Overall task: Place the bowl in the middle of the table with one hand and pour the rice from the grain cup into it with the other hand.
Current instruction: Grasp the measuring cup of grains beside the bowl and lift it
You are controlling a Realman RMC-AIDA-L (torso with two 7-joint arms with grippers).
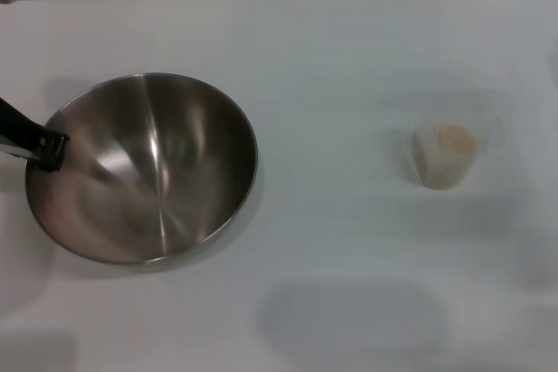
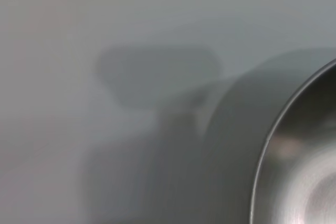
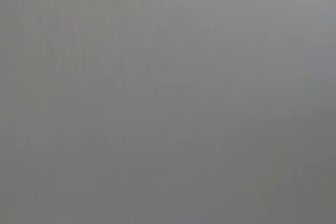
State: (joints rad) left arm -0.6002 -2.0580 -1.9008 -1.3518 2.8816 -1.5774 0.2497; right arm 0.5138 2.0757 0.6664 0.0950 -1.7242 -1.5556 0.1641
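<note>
I see the left pincer (image 1: 54,150) closing on the bowl's (image 1: 144,167) left rim, one finger inside. The bowl sits on the left of the desk (image 1: 349,58), tilted a little. The cup (image 1: 445,156), holding rice (image 1: 452,138), stands upright well apart on the right. I cannot see the right pincer.
</note>
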